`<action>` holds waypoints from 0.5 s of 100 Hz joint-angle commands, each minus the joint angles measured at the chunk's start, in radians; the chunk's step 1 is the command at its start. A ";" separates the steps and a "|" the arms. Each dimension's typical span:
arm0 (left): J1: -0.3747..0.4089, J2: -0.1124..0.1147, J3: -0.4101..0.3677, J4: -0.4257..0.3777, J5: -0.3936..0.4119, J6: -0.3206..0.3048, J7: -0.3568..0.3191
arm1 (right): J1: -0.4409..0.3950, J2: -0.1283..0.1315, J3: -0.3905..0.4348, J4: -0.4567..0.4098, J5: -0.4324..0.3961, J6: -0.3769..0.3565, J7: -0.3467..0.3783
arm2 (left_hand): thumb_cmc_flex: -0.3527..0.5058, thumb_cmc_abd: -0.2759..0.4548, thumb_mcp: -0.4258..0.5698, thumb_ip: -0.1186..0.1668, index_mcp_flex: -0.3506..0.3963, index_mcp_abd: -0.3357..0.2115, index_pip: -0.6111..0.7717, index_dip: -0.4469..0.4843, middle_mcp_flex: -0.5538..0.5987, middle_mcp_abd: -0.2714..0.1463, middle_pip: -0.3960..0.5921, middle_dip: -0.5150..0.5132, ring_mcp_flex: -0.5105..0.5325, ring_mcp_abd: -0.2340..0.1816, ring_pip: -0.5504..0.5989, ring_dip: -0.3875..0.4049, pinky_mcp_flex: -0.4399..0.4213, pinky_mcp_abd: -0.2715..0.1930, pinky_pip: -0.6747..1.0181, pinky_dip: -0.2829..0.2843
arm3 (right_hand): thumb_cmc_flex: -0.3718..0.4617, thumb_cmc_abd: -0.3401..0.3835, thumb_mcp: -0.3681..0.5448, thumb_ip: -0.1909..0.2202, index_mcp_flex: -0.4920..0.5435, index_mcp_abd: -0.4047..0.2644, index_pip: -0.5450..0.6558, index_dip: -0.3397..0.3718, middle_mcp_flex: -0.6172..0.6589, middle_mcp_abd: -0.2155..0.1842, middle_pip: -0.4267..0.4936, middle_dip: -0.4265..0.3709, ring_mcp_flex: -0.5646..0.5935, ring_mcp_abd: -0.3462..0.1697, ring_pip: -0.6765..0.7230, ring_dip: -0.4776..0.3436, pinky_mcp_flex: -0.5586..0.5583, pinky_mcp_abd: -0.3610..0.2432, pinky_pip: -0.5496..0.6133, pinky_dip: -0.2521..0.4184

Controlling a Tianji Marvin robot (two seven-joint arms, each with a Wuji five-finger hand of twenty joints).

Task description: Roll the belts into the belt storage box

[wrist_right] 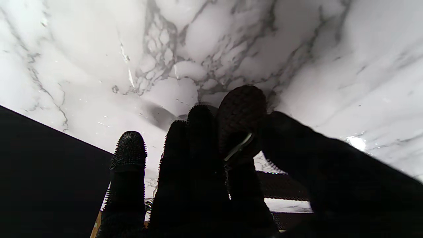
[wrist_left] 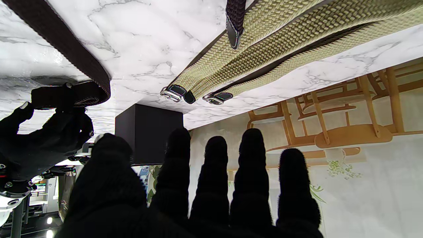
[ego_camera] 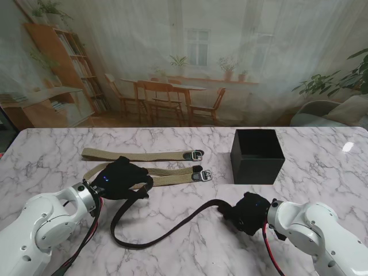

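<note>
A black belt (ego_camera: 164,232) lies in a long loop on the marble table, between my two hands. My right hand (ego_camera: 248,211) is closing on its buckle end, which is starting to curl (wrist_left: 89,92); a metal glint shows between the fingers (wrist_right: 238,148). My left hand (ego_camera: 122,178) lies open, fingers straight and apart (wrist_left: 214,172), over the belt's other end (wrist_left: 235,19). That end crosses the nearer of two tan woven belts (ego_camera: 172,175). The farther tan belt (ego_camera: 138,154) lies flat beside it. The black storage box (ego_camera: 257,164) stands just beyond my right hand.
The tan belts' buckles (ego_camera: 201,172) point toward the box, a short gap from its left wall. The table's far edge (ego_camera: 172,129) runs behind the belts, against a printed room backdrop. Bare marble (ego_camera: 322,172) stretches right of the box.
</note>
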 commanded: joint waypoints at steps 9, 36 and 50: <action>0.000 -0.002 -0.001 0.002 -0.001 0.001 -0.017 | -0.011 0.002 -0.009 -0.003 0.010 0.026 0.045 | 0.018 0.038 -0.012 0.016 0.016 0.018 0.011 0.008 0.018 0.014 0.005 0.004 0.007 0.013 -0.015 0.009 -0.016 0.043 -0.028 0.005 | 0.051 -0.012 0.159 0.051 -0.066 0.161 -0.035 -0.003 -0.128 -0.004 -0.181 -0.072 -0.076 -0.003 -0.057 -0.038 -0.046 0.011 -0.033 -0.023; -0.003 -0.001 0.001 0.003 -0.003 0.001 -0.022 | -0.021 0.010 0.003 -0.045 0.093 0.067 0.174 | 0.017 0.040 -0.013 0.016 0.017 0.017 0.012 0.008 0.021 0.013 0.006 0.005 0.007 0.013 -0.015 0.009 -0.017 0.042 -0.028 0.005 | -0.120 0.138 0.029 0.114 -0.083 0.168 -0.106 -0.035 -0.274 0.102 -0.231 -0.094 -0.168 0.097 -0.070 -0.046 -0.106 0.039 -0.083 -0.034; -0.001 -0.001 0.001 0.004 -0.001 0.004 -0.020 | -0.017 0.013 -0.001 -0.051 0.092 0.061 0.190 | 0.018 0.040 -0.013 0.016 0.018 0.017 0.013 0.008 0.025 0.014 0.008 0.006 0.009 0.015 -0.014 0.010 -0.016 0.043 -0.028 0.005 | -0.142 0.168 -0.020 0.133 -0.095 0.164 -0.127 -0.035 -0.291 0.090 -0.233 -0.096 -0.154 0.093 -0.057 -0.034 -0.100 0.046 -0.082 -0.025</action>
